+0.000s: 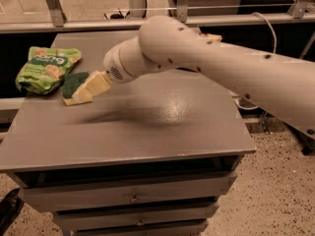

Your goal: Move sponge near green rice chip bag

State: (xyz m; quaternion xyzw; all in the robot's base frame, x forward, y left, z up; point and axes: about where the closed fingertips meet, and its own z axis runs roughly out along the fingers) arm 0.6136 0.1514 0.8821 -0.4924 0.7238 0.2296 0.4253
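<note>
The sponge [73, 84] lies on the grey table top [147, 127] at the left, dark green top up with a pale edge below. Its left corner is just beside the right edge of the green rice chip bag [46, 68], which lies flat at the table's far left. My gripper [92, 88] is at the end of the white arm [206, 58], raised a little over the table, up and to the right of the sponge. It no longer touches the sponge.
A brown and cream snack bag [210, 37] peeks out behind the arm at the table's back edge. The table is a drawer cabinet [133, 198] with drawers at the front. A metal rail [74, 26] runs behind it. Speckled floor lies to the right.
</note>
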